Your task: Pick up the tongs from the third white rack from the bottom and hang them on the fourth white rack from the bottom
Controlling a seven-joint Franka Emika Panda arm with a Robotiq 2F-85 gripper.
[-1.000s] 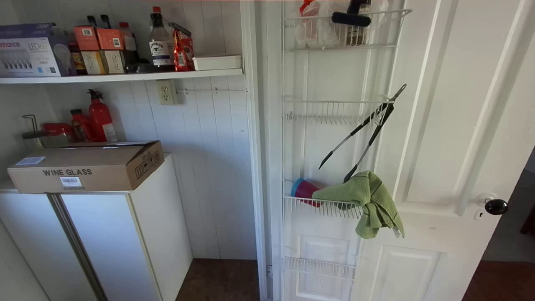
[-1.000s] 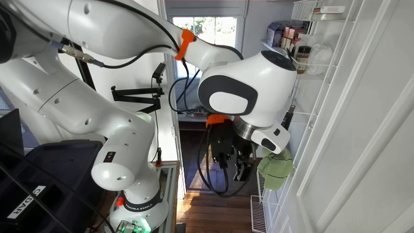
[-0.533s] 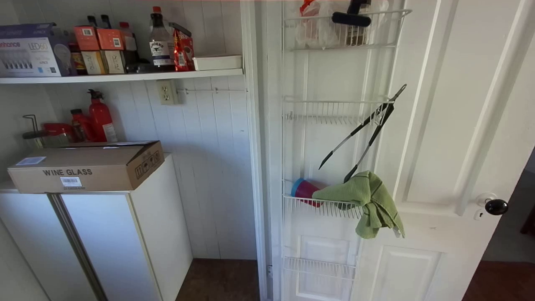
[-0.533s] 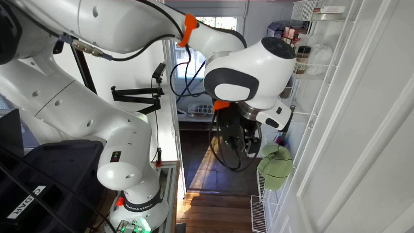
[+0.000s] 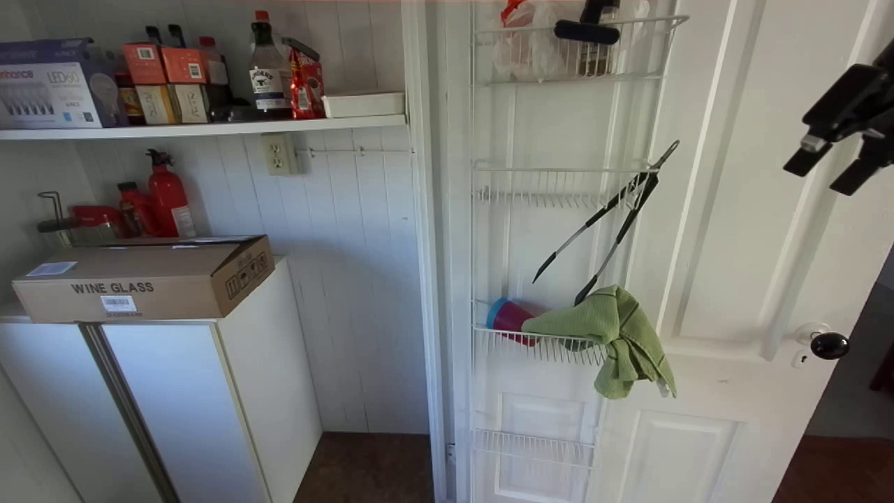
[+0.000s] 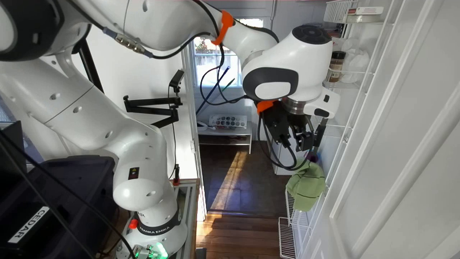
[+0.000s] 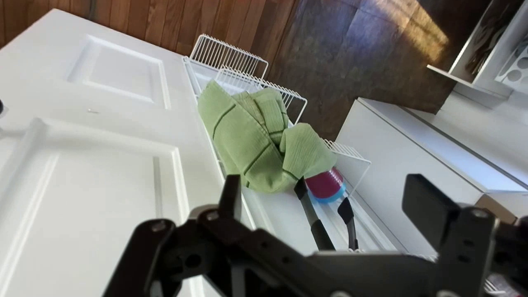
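Observation:
The black tongs [image 5: 636,209] hang spread from the right end of the third white rack [image 5: 552,188], their looped joint uppermost and their two arms slanting down. In an exterior view the dark handle of the tongs [image 6: 320,130] shows beside the gripper [image 6: 305,142]. The fourth white rack [image 5: 545,81] is above. My gripper [image 5: 829,170] is open and empty at the right, in front of the door, apart from the tongs. In the wrist view the tongs [image 7: 319,233] lie between the wide-apart fingers [image 7: 431,202], farther off; their upper part is hidden behind the gripper.
A green towel [image 5: 632,346] and a red-purple cup [image 5: 510,316] lie on the second rack, below the tongs' tips. Plastic bags [image 5: 531,52] and a black-handled tool [image 5: 587,32] are in the fourth rack. The white door [image 5: 754,209] stands behind the racks.
The arm has moved up and toward the door and racks. The gripper has come into an exterior view from its right edge. The tongs have not moved.

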